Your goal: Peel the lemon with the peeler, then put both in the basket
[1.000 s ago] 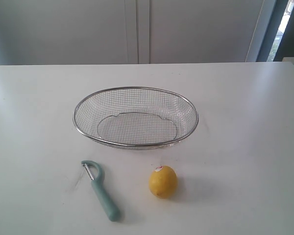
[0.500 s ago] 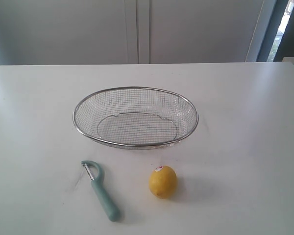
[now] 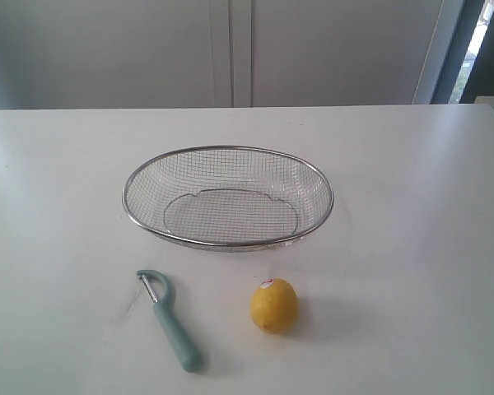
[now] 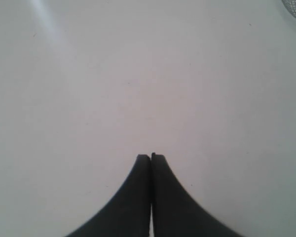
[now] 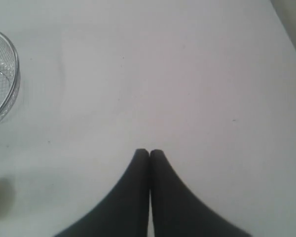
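You have the basket point(image 3: 228, 148) sitting upright near the middle of the white table point(image 3: 412, 247), its long side running across the exterior view. Nothing lies in its mesh bowl.

The lemon point(image 3: 273, 305) rests on the table on the near side of the basket, a little right of the basket's middle. It is close to the front rim but clear of it. Its red-and-white sticker point(image 3: 267, 284) sits on the upper end, on the side toward the basket.

The peeler point(image 3: 170, 321) lies flat to the left of the lemon, apart from it and apart from the basket. Its curved head with the blade points toward the basket, and the teal handle runs back toward the near edge, angled slightly to the right.

Your left gripper point(image 4: 151, 157) is clenched, with the two dark fingers pressed together along their length and nothing between them. It hangs over bare table, and only a scrap of the basket's mesh shows in one corner of that wrist view.

Your right gripper point(image 5: 148, 153) is clenched too, fingers together and grasping nothing. It is also over bare table, with part of the basket's rim visible off to one side of its view. A sliver of yellow shows at the edge of that view, too small to make out clearly.

Both task things lie free on the table, with no finger touching them.
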`<control>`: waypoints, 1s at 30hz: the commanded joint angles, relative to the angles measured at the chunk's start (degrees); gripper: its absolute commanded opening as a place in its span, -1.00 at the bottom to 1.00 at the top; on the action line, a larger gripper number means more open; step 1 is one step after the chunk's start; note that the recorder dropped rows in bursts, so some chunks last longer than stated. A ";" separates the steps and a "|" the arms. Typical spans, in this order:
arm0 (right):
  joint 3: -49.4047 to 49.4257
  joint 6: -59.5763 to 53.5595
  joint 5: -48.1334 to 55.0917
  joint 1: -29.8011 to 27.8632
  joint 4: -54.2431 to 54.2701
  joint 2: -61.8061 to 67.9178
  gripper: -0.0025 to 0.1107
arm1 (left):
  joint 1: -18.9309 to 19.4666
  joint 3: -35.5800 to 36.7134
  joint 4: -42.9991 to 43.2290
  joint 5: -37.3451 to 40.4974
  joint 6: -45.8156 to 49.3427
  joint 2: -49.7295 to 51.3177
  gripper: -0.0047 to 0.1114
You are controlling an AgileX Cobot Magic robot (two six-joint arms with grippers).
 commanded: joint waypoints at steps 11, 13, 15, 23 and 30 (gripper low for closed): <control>-3.03 -0.86 4.83 0.08 1.26 6.03 -0.96 | 0.17 0.52 -0.18 0.11 0.01 -0.19 -0.92; -3.55 -1.44 5.83 0.08 1.56 6.84 -0.96 | 0.17 0.52 -0.18 0.11 0.01 -0.19 -0.92; -3.53 -3.42 6.42 0.08 3.00 7.42 -0.96 | 0.17 0.52 -0.18 0.11 0.01 -0.19 -0.92; -3.67 -10.25 8.16 0.08 10.76 11.16 -0.96 | 0.17 0.52 -0.18 0.11 0.01 -0.19 -0.92; -5.68 -10.49 10.02 2.05 11.02 13.62 -0.96 | 0.17 0.52 -0.18 0.11 0.01 -0.19 -0.92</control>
